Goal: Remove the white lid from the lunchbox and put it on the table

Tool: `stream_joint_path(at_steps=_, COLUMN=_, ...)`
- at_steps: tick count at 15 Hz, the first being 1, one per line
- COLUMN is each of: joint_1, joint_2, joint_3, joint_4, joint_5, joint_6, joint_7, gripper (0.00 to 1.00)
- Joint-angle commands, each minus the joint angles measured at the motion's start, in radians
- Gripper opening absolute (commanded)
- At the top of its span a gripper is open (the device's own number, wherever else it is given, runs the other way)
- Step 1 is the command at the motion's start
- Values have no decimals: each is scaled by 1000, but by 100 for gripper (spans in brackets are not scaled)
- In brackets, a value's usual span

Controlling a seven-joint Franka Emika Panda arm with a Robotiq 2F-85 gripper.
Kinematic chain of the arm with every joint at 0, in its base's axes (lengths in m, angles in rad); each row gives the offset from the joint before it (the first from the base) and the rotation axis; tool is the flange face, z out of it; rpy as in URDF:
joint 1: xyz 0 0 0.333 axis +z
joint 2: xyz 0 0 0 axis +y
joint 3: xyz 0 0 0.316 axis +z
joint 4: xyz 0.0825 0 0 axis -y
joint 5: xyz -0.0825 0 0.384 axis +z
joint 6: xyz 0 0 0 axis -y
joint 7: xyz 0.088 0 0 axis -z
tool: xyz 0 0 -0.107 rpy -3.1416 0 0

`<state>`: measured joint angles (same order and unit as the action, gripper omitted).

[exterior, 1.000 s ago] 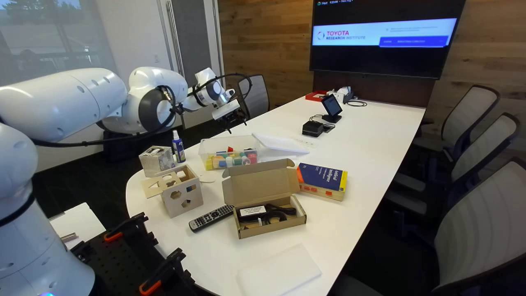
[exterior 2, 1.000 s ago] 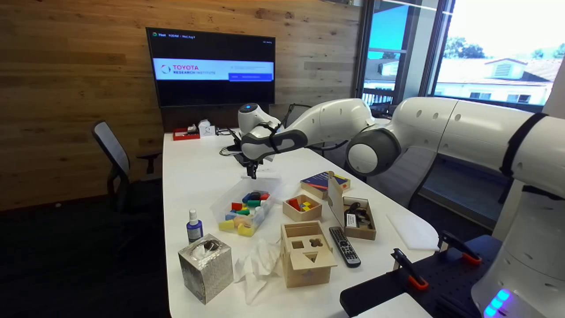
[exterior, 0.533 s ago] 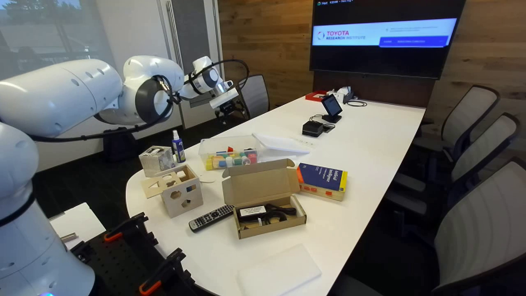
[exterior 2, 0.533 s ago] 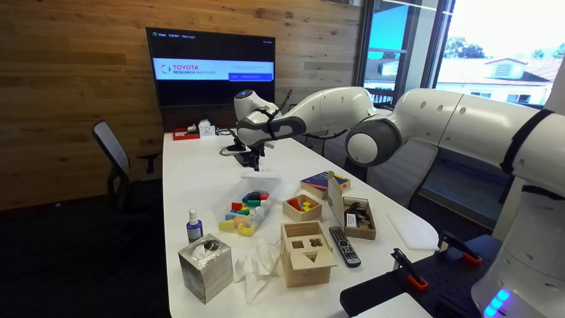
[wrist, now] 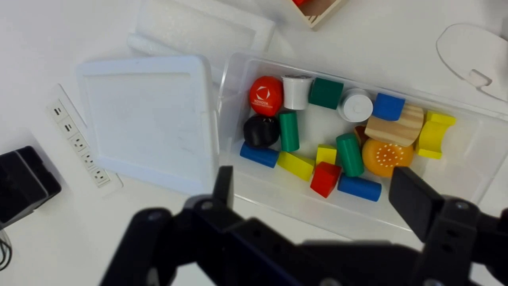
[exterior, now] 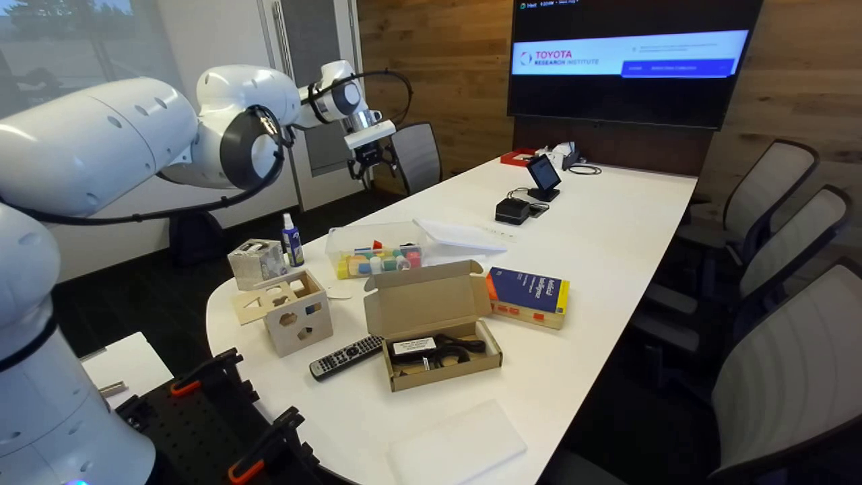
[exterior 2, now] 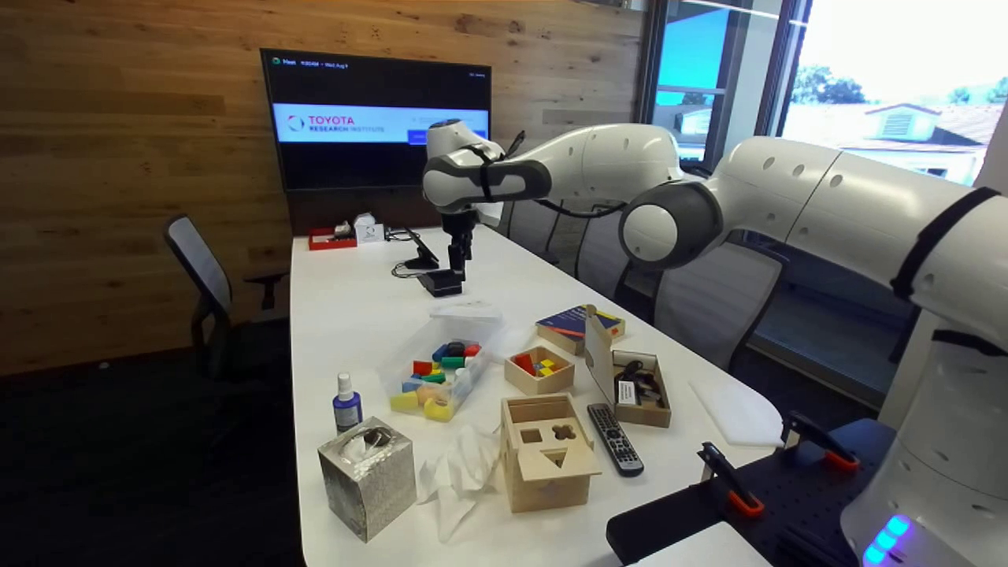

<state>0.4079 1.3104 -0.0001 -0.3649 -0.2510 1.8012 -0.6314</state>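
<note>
Beside the lunchbox (wrist: 317, 127), the white lid (wrist: 149, 123) could be leaning on it, tough angle, so just raise those spread, empty jaws straight up.

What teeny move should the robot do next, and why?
Probably lift the gripper a little, away from the lunchbox. The gripper is open and holds nothing, and the white lid is already off, beside the lunchbox's end, so the grabbing seems finished.
</note>
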Motion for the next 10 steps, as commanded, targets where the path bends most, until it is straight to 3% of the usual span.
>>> stream_joint_path(at_steps=1, joint_1=-23, joint_2=-67, joint_3=23, joint_4=-41, joint_5=48, joint_6=-58, joint_7=-67, gripper=100)
stream_joint_path(at_steps=10, joint_1=-60, joint_2=-97, joint_3=30, joint_4=-35, joint_5=85, joint_6=-77, joint_7=-108, gripper=100)
